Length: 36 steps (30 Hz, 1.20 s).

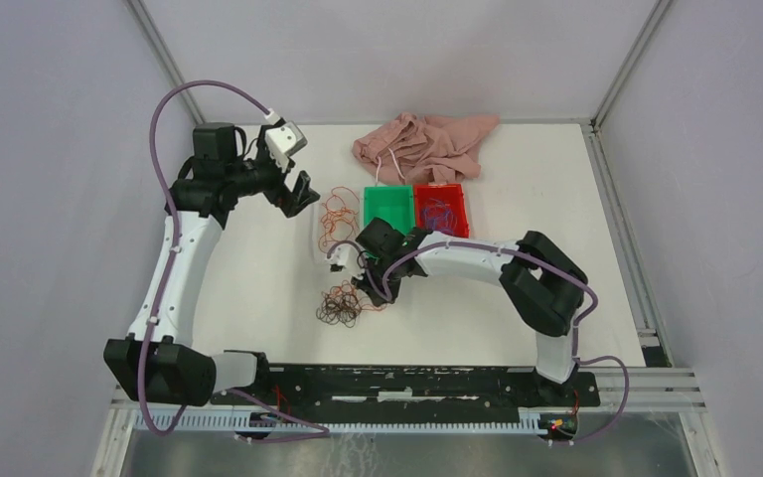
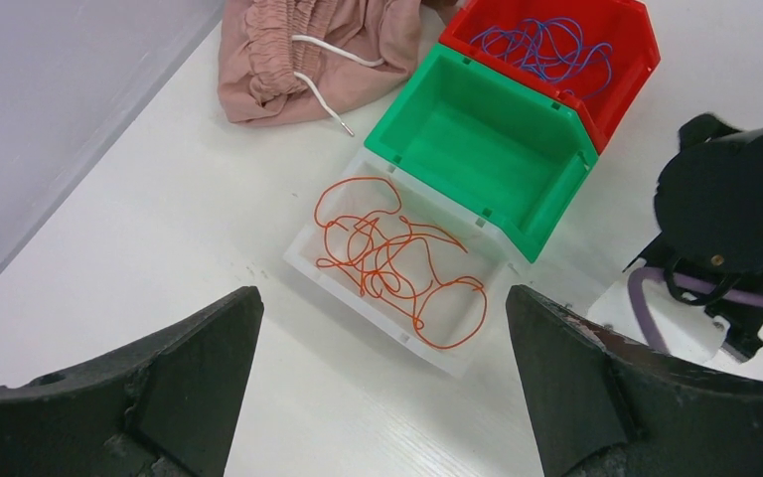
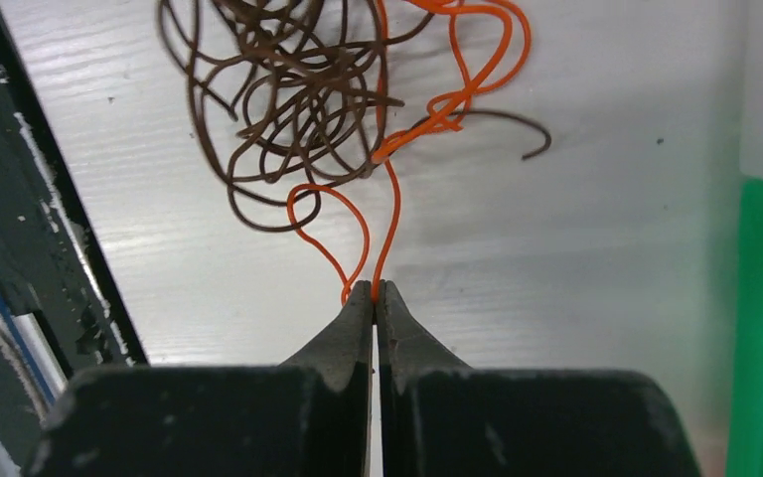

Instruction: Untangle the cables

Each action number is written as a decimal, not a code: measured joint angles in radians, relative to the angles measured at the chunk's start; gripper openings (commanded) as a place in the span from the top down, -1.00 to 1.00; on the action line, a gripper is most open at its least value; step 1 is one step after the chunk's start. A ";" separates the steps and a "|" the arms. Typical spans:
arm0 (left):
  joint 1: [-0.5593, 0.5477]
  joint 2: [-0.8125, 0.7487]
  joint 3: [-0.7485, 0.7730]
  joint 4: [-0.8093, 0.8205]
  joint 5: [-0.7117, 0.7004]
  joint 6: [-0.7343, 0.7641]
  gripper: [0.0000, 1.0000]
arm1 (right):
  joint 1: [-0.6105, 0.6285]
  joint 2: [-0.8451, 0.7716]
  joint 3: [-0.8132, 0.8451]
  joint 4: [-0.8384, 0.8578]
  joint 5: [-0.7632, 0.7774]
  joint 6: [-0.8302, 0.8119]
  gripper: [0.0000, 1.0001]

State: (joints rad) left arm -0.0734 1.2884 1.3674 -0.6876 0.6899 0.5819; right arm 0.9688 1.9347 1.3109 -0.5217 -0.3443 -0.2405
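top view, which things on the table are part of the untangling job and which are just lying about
Part of the job:
- brown tangle
- orange strand pinched in the right gripper
- orange cable in the white bin
- blue-purple cable in the red bin
- empty green bin

Just lying about:
- pink garment

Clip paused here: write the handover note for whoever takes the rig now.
Right claw: shut on an orange strand snagged in the brown tangle.
Left claw: open, empty, above the bins.
Done: orange cables in the white bin, blue-purple cables in the red bin. Green bin empty.
Left: free the orange strand, then probably sort the brown.
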 measured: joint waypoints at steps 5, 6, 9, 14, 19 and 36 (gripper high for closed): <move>0.000 -0.057 -0.035 -0.018 -0.005 0.010 -0.99 | 0.000 -0.127 -0.037 0.019 0.008 0.042 0.99; 0.000 -0.069 -0.042 -0.023 -0.004 0.016 -0.99 | 0.000 -0.157 -0.037 0.022 0.008 0.052 0.99; 0.000 -0.110 -0.068 -0.045 0.002 0.042 -0.99 | 0.000 -0.245 -0.037 0.028 0.000 0.083 0.99; 0.000 -0.182 -0.121 -0.111 0.051 0.105 -0.95 | 0.000 -0.375 -0.034 0.035 -0.050 0.135 0.99; 0.000 -0.276 -0.218 -0.156 0.132 0.166 -0.85 | 0.000 -0.460 -0.031 0.069 -0.127 0.187 0.99; -0.161 -0.484 -0.497 -0.015 0.280 0.227 -0.35 | 0.000 -0.447 -0.005 0.191 -0.336 0.257 0.99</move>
State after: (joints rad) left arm -0.2344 0.8047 0.8707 -0.7025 0.9703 0.8093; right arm 0.9688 1.4876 1.3056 -0.3305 -0.6800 0.0162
